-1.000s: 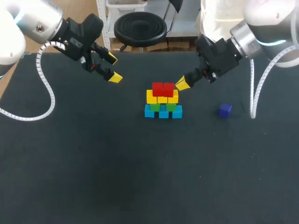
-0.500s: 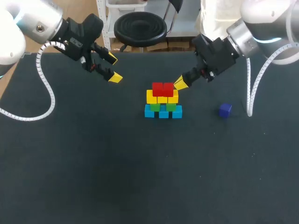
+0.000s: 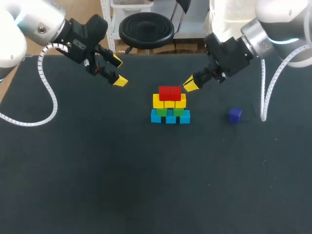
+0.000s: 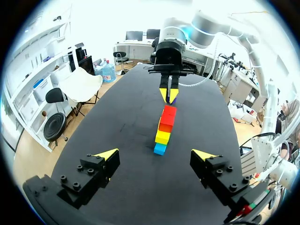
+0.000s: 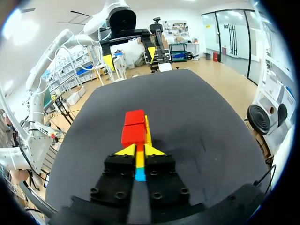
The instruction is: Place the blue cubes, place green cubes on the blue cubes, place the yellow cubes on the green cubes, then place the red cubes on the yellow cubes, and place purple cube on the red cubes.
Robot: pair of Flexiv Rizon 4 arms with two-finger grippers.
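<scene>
Right fingers: together, holding nothing, tips just beside the red cubes on their right.

Left fingers: wide apart, empty, above the surface, well to the left of the cubes.

Tiers, bottom up: blue cubes on the surface, green cubes, yellow cubes, then two red cubes side by side on top.

Purple cube: one, loose on the surface, well apart to the right of the tiers, on your right arm's side; not yet placed.

Handling, by judgement: likely small, light and rigid, with flat smooth faces. Take it across two opposite side faces, squarely. The tiers look unfixed, so a nudge could topple them; set it down gently over the seam between the reds.
</scene>
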